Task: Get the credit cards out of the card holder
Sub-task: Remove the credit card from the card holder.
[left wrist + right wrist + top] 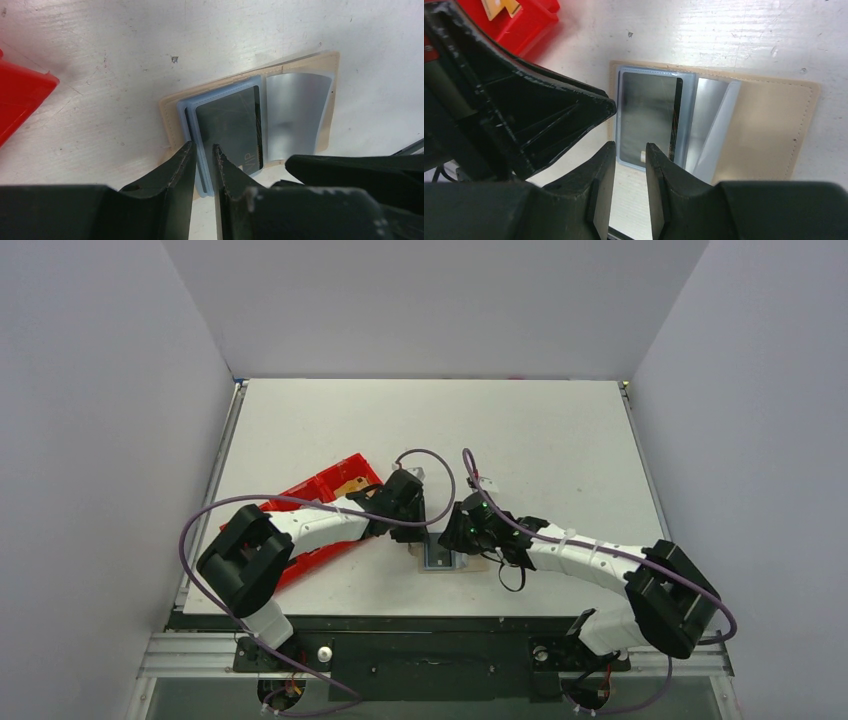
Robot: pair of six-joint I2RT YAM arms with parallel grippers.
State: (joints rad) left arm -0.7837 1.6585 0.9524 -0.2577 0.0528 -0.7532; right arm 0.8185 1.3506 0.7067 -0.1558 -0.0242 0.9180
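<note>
Credit card (646, 115), dark, is not out yet. It sits in its sleeve (688, 120) just off my right jaws, which stand slightly apart and empty. My left jaws narrowly straddle the sleeve's near edge; whether they grip it I cannot tell. The card holder (764, 130) lies open flat on the tabletop (724, 35), its long axis crosswise, while the card's runs away from me.

top view high from the near edge, both wrist views close, sharing the card holder (754, 125)
</note>
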